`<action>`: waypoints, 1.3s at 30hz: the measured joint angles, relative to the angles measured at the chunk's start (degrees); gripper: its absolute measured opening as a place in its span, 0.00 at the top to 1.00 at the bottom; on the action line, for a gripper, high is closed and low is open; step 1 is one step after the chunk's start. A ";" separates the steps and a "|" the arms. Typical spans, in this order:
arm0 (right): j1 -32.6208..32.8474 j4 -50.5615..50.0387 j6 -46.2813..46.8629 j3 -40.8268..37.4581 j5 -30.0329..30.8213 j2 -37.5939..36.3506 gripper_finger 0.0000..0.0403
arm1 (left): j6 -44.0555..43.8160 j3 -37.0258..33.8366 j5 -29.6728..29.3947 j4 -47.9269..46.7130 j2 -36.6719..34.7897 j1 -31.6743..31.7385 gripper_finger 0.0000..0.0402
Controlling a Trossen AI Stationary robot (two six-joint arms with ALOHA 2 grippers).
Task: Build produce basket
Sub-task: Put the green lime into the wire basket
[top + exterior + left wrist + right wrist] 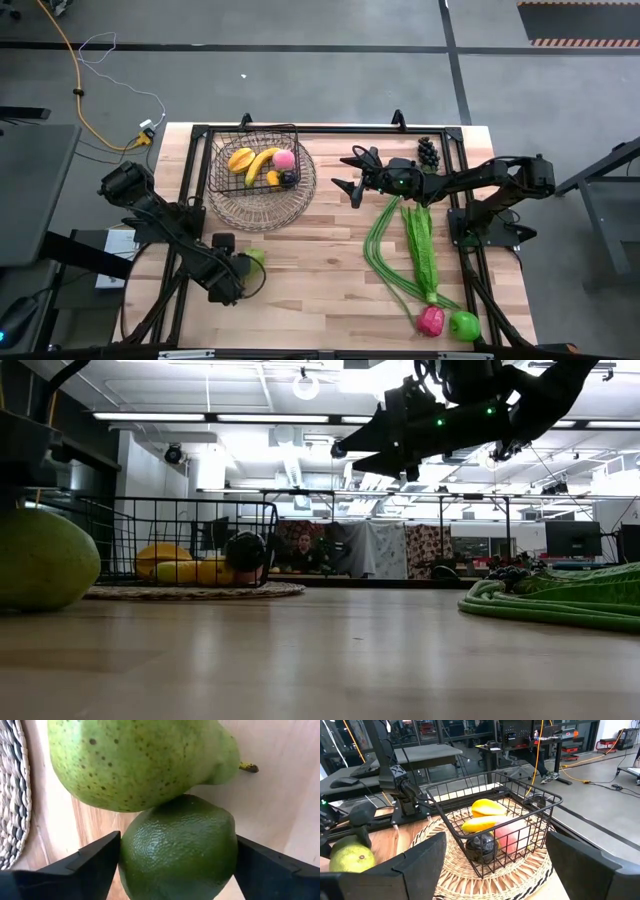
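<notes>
Left pincer [243, 272] low at the front-left of the surface [320, 290], fingers [95, 860] spread either side of a dark green lime [177, 847], right up against its sides; can't tell if it's gripping yet. Lime touches a speckled green pear [135, 760] just beyond it. Behind them, a round woven mat [262, 200] carrying the black wire basket [222, 160], which holds a yellow banana [262, 163], an orange-yellow fruit [240, 160], a pink peach [285, 158] and a dark round item [288, 178].

Right pincer [345, 172] hangs above the surface just right of the basket, spread wide, holding nothing. Dark grapes [428, 152] at the back edge. Long green beans [385, 255] and leafy greens [422, 245] trail toward the front-right, ending by a red pepper [432, 320] and a green apple [464, 324], side by side.
</notes>
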 joint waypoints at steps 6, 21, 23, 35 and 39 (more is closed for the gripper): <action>0.00 0.00 0.00 0.00 0.00 0.00 0.18 | 0.38 0.00 1.99 -0.36 -2.10 0.00 0.25; 0.00 0.00 0.68 0.00 0.00 0.00 0.18 | 11.51 9.16 -8.86 -5.19 -24.47 7.20 0.26; 0.00 0.00 1.10 0.00 0.00 0.00 0.18 | 17.76 8.95 -10.02 -0.28 -27.83 10.81 0.26; 0.00 -0.98 1.26 0.00 0.00 0.00 0.18 | 51.68 -4.94 -4.32 36.87 -39.48 38.33 0.26; 0.00 -0.90 0.90 0.00 0.00 0.00 0.18 | 52.72 -14.44 4.03 54.90 -42.75 46.39 0.26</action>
